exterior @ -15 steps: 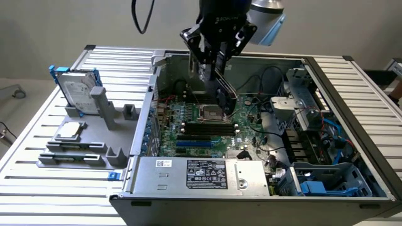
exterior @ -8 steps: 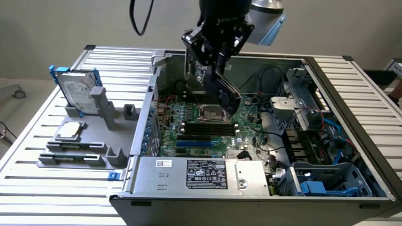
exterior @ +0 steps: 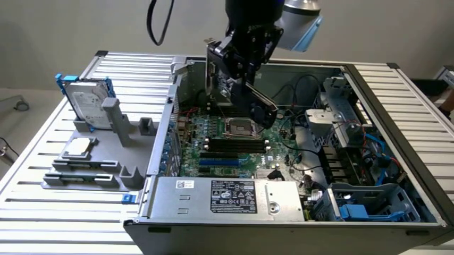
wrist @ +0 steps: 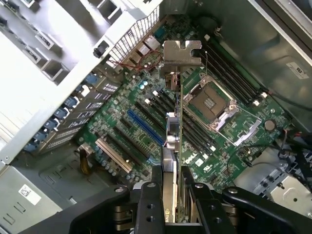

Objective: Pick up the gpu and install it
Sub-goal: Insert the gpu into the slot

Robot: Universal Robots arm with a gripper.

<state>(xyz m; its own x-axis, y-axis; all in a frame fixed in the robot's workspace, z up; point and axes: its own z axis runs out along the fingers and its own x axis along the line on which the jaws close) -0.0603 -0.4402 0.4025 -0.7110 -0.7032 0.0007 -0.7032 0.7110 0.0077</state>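
Across the slatted worktop [exterior: 28, 186], a computer case [exterior: 284, 236] is lying on its side with its open flank facing up, presumably so that the motherboard [exterior: 212, 138] is lying reachable from above. Beside it, at the exterior view's left, a grey fixture [exterior: 106, 178] is standing a hard drive [exterior: 89, 101] upright, well apart from the work. Above the board, the end effector [wrist: 173, 200] is clamping the gpu [wrist: 174, 131] with one finger on each flat face. The card is hanging edge-down over the expansion slots [wrist: 144, 127], which by my reading is the attitude a slot is asking for. Its silver bracket [wrist: 181, 53] is pointing toward the case's perforated rear wall, where such brackets seat.

From the wrist the card is showing edge-on and hiding its own connector edge, so I cannot tell which slot it is lining up with. The arm is running out of frame at the top of the exterior view. The power supply [exterior: 220, 196] is covering the board's near strip.
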